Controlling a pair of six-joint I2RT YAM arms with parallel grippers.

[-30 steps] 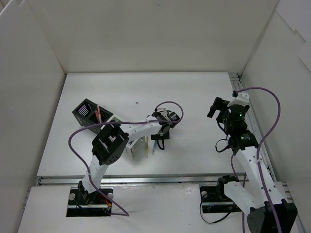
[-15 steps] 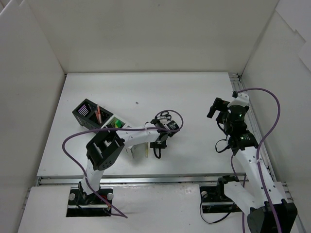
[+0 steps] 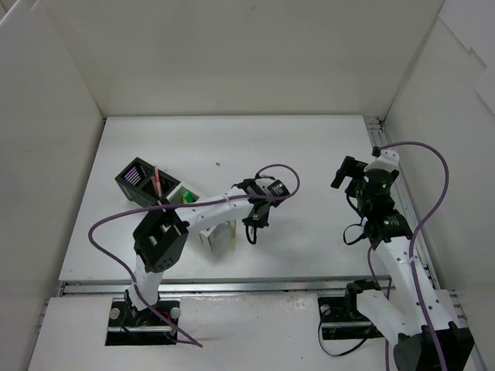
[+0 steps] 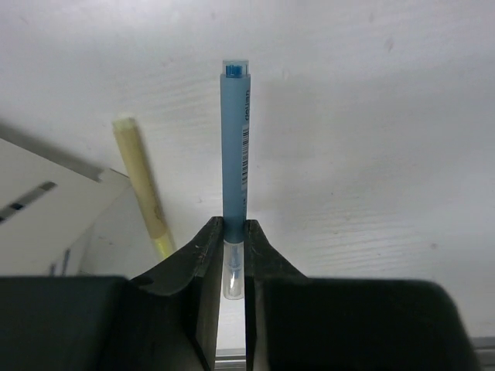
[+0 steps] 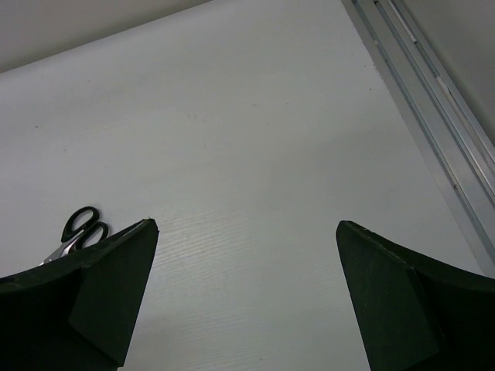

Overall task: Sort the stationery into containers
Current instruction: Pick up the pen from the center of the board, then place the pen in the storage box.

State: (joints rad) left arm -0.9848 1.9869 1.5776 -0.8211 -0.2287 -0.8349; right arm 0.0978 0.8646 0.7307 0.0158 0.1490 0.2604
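Left claw: My left claw (image 4: 234,236) is clamped on a blue pen (image 4: 234,147), with its two black fingers (image 4: 203,255) squeezing the barrel near its clear end.
Blue pen: It points straight away from the wrist camera over the white tabletop (image 4: 371,154). The blue cap is at the far end and a barcode strip runs down the barrel. I cannot tell whether it rests on the surface or sits just clear of it.
Yellow pen: A pale yellow pen (image 4: 143,185) lies slanted on the tabletop just left of the blue one, not touching it. Its near end is beside a white-grey box (image 4: 54,209).
Containers: From overhead I see the row of mesh boxes (image 3: 143,182) left of centre, running diagonally. The black box at the far end holds slim red and orange pens (image 3: 157,182). Something green (image 3: 184,198) shows in the next box. The pale boxes at the near end are partly hidden under my left arm.
Right claw: My right claw (image 5: 246,226) gapes wide and holds nothing. It hovers over the right side of the tabletop, well apart from the boxes.
Scissors: Black-handled scissors (image 5: 77,230) lie flat on the tabletop, at the lower left of the right wrist view, just past that claw's left finger.
Rail: A metal rail (image 5: 418,77) runs along the tabletop's right edge.
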